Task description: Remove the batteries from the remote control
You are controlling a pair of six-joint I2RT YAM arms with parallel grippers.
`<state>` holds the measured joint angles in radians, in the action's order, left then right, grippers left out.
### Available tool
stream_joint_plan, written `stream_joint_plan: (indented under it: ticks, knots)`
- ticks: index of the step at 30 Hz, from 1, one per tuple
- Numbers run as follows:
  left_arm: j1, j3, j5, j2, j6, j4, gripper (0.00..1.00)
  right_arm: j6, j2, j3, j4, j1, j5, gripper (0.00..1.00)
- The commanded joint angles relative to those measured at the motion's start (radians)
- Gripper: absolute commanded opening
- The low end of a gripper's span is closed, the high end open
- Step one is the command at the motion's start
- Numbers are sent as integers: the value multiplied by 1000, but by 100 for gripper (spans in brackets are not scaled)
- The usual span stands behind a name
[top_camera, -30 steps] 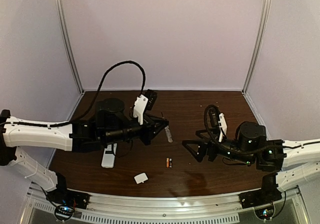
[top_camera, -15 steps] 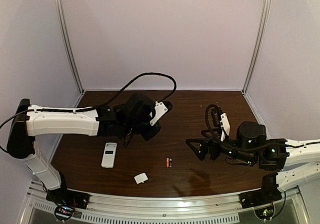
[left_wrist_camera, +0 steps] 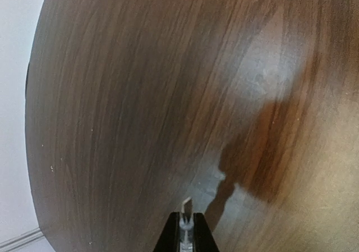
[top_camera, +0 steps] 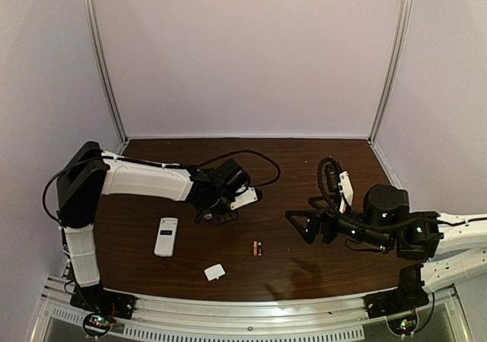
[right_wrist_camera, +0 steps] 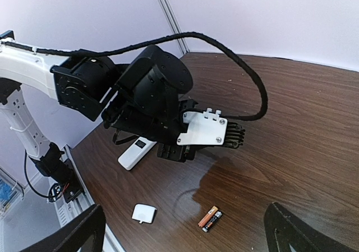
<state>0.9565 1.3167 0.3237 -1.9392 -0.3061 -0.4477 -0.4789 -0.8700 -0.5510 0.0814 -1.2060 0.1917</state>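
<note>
The white remote control [top_camera: 166, 236] lies flat at the left, its dark window up; the right wrist view also shows this remote control [right_wrist_camera: 136, 152]. The two batteries [top_camera: 257, 248] lie side by side on the table near the middle, one orange-copper and one dark; from the right wrist the batteries [right_wrist_camera: 210, 218] are apart from both grippers. My left gripper [top_camera: 218, 218] points down just right of the remote, shut on a thin silver screwdriver tip [left_wrist_camera: 187, 206]. My right gripper [top_camera: 304, 226] hovers open to the right of the batteries, nothing between its fingers [right_wrist_camera: 78, 232].
A small white squarish cover [top_camera: 214, 272] lies near the front edge, below the batteries. The left arm's black cable [right_wrist_camera: 247, 72] loops above the table. Pale walls and metal posts [top_camera: 103, 60] close in the back and sides.
The left arm has folded back and its gripper has swung from pointing right to pointing down beside the remote, still holding the screwdriver. The right arm has barely shifted.
</note>
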Motion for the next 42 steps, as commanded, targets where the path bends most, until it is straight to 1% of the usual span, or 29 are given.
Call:
stream_joint_plan:
  ticks: [1, 4, 7, 9, 11, 16, 19, 21, 22, 23, 24, 29, 33, 35, 38, 42]
  knots:
    - [0, 78, 33, -76, -68, -70, 0, 0, 7, -17, -10, -4, 8, 100]
    - [0, 103, 71, -113, -77, -75, 0, -1, 14, -16, -12, -5, 6, 100]
    - [-1, 126, 69, -129, -76, -83, 0, 0, 22, -15, -15, -5, 6, 100]
    - [0, 135, 59, -134, -78, -90, 13, -1, 26, -14, -15, -5, 8, 100]
    - [-1, 142, 57, -140, -77, -94, 24, -1, 28, -13, -15, -5, 7, 100]
    - [1, 150, 52, -143, -67, -99, 47, -1, 25, -15, -15, -6, 5, 100]
    - [1, 157, 54, -141, -57, -93, 58, 0, 23, -15, -15, -4, 4, 100]
    - [0, 158, 54, -127, -42, -82, 67, 0, 23, -15, -15, -5, 6, 100]
    - [1, 155, 51, -108, -35, -70, 76, 1, 23, -15, -15, -4, 7, 100]
    - [-1, 149, 50, -88, -28, -56, 89, 3, 23, -15, -15, -6, 10, 100]
    - [0, 141, 47, -65, -21, -37, 96, 5, 23, -14, -15, -4, 11, 100]
    - [-16, 74, 51, 72, 25, 56, 97, 5, 22, -11, -13, -4, 13, 100]
    - [-63, -41, 47, 205, 70, 171, 97, 8, 14, -8, -7, -5, 18, 100]
    - [-100, -87, 36, 265, 93, 221, 97, 8, 5, -12, -8, -3, 27, 100]
    - [-163, -155, 85, 347, 138, 300, 97, 5, -6, -17, -12, -3, 42, 100]
    - [-278, -255, 108, 460, 208, 401, 97, 5, -16, -21, -11, -4, 61, 100]
